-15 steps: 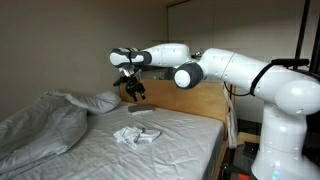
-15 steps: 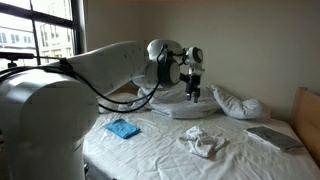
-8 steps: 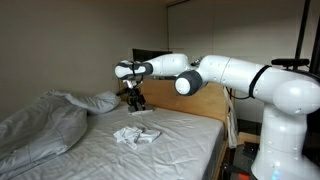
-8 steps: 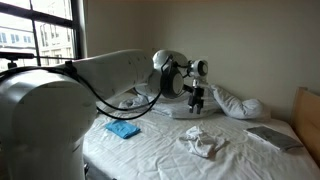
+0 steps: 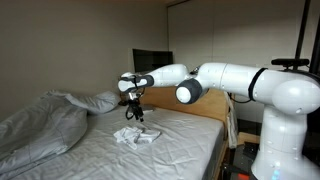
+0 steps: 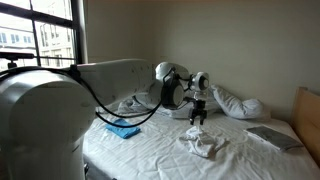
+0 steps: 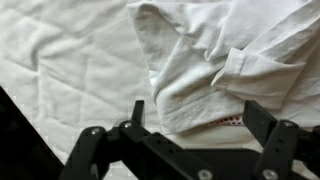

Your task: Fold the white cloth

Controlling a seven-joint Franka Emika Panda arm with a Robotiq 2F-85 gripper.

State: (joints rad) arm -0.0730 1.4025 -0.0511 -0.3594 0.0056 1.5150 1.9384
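Observation:
The white cloth (image 5: 136,137) lies crumpled and wrinkled on the bedsheet in both exterior views, near the middle of the bed (image 6: 203,143). My gripper (image 5: 133,113) hangs just above the cloth's far edge, pointing down (image 6: 197,117). In the wrist view the cloth (image 7: 220,60) fills the upper right, with a small red-patterned strip showing under its lower hem. The gripper (image 7: 200,115) is open there. Its two dark fingers stand wide apart on either side of the hem, with nothing between them.
A big rumpled duvet (image 5: 40,125) and a pillow (image 5: 100,101) lie at one end of the bed. A flat blue item (image 6: 123,129) and a grey flat piece (image 6: 270,137) rest on the sheet. A wooden headboard (image 5: 205,100) borders the bed.
The arm has come down from well above the bed to just over the white cloth. The gripper has stayed open throughout.

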